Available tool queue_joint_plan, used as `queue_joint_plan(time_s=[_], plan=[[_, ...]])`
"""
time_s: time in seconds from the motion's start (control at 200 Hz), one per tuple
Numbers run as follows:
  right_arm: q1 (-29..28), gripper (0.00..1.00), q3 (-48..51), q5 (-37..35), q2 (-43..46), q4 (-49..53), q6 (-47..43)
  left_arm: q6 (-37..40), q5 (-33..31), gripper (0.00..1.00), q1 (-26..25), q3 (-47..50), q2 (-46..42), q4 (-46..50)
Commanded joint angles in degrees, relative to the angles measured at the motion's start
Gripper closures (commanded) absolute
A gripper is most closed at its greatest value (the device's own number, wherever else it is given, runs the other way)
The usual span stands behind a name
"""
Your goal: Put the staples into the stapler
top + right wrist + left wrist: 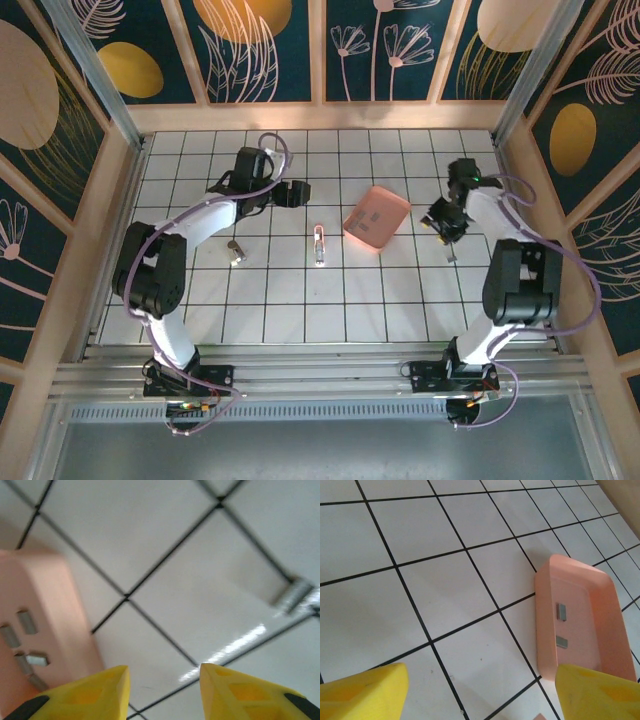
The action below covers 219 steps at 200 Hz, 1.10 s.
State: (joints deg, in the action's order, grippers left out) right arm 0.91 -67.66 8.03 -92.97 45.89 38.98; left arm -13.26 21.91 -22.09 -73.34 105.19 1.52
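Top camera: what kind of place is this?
Probably a robot practice booth, not a home. Two robot arms, the left arm and the right arm, are bolted to a metal rail at the edge of a white tiled table, and flower-patterned wall panels box it in.

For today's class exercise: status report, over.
Left gripper, right gripper: jaws open, empty. Stapler mid-table, untouched. Staples in pink tray. Nothing blocking stapler.

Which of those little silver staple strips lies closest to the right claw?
The lone strip on the bare white tile by the right gripper. It lies outside the pink tray, and the other strips lie inside it.
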Motion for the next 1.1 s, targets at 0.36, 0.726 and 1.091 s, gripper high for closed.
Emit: queue_joint_plan(time_s=[0.36,0.726,1.091], plan=[[11.3,0.62,9.7,0.5,-1.2,-2.5,-4.6,1.1,1.4,0.25,-0.7,-8.7,7.4,5.4],[13.0,0.63,7.7,2.4,-6.1,-5.4,-5.8,1.1,1.6,0.25,-1.3,-13.9,11.1,7.2],[13.1,0.66,6.5,3.1,-8.2,-6.1,-6.3,1.1,1.8,0.26,-1.5,-15.5,12.4,7.6]])
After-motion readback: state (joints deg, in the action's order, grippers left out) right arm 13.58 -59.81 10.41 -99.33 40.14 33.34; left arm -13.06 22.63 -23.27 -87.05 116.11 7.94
